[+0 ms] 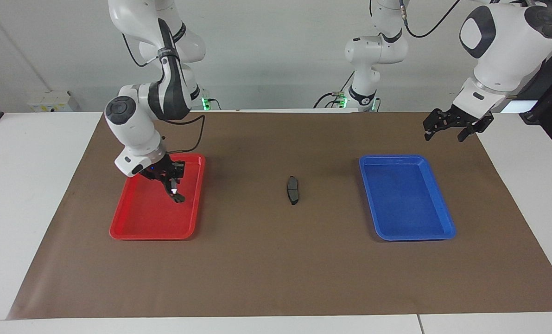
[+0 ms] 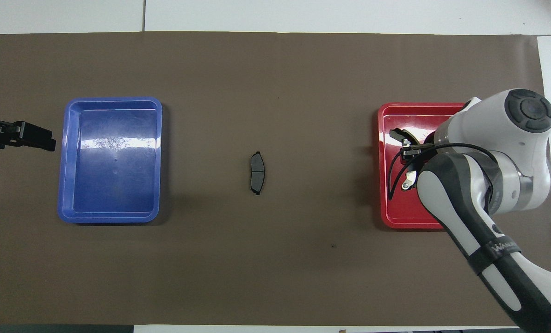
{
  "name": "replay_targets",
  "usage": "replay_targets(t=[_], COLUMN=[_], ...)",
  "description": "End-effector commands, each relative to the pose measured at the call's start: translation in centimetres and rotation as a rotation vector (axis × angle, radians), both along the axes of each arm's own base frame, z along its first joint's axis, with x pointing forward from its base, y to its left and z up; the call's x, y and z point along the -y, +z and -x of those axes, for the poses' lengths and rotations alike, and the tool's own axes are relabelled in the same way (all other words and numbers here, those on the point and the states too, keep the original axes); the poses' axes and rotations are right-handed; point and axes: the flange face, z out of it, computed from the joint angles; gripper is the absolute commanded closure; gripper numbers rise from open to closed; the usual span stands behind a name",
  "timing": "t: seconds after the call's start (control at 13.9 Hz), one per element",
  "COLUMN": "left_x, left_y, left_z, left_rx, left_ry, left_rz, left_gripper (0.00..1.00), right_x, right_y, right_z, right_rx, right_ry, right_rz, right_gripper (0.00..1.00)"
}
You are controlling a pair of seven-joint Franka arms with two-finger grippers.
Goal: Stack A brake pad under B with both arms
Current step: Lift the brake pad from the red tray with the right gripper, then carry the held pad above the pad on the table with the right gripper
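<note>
The A brake pad (image 1: pixel 294 189), short, flat and dark grey, lies on the brown mat midway between the two trays; it also shows in the overhead view (image 2: pixel 256 173). My right gripper (image 1: pixel 168 180) is over the red tray (image 1: pixel 148 220) and shut on B (image 1: pixel 177 195), the curved black shoe with a silver rim, which hangs tilted from the fingers. In the overhead view B (image 2: pixel 398 134) arcs under the right gripper (image 2: pixel 414 151). My left gripper (image 1: pixel 447 133) waits open and empty in the air over the mat, beside the blue tray (image 1: pixel 408 159) at the left arm's end.
The blue tray (image 2: pixel 113 99) holds nothing. The red tray (image 2: pixel 405 212) lies at the right arm's end of the mat. The brown mat (image 1: pixel 276 269) covers most of the white table. My left gripper (image 2: pixel 48 141) shows at the overhead view's edge.
</note>
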Motion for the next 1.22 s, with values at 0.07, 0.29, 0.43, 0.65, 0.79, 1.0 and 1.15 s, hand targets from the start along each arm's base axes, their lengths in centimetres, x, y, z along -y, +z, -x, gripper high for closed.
replay_targets(t=[0.07,0.29,0.43,0.65,0.79,1.0,1.15], left_x=[0.1,-0.7,-0.7,-0.5,-0.7,-0.7,-0.6], left_y=[0.1,0.1,0.1,0.1,0.1,0.1,0.1], left_z=[0.3,0.5,0.4,0.4,0.4,0.4,0.4], left_rx=[0.038,0.025,0.026,0.026,0.026,0.026,0.026], left_ry=[-0.004,0.009,0.009,0.005,0.009,0.009,0.008], left_rz=[0.014,0.014,0.014,0.012,0.014,0.014,0.014], left_gripper=[0.0,0.0,0.0,0.0,0.0,0.0,0.0], right_x=[-8.9,-19.2,-23.8,-27.7,-29.5,-31.6,-31.8], right_y=[1.3,0.5,-0.6,-2.5,-3.8,-5.0,-6.1], right_z=[-1.3,-2.8,-2.8,-1.6,-1.0,-0.1,0.7], right_rx=[0.021,0.025,0.03,0.048,0.064,0.086,0.066], right_ry=[-0.017,-0.113,-0.153,-0.153,-0.126,-0.099,-0.089], right_rz=[-0.009,0.013,0.008,-0.02,-0.034,-0.056,-0.04], right_gripper=[1.0,1.0,1.0,1.0,1.0,1.0,1.0])
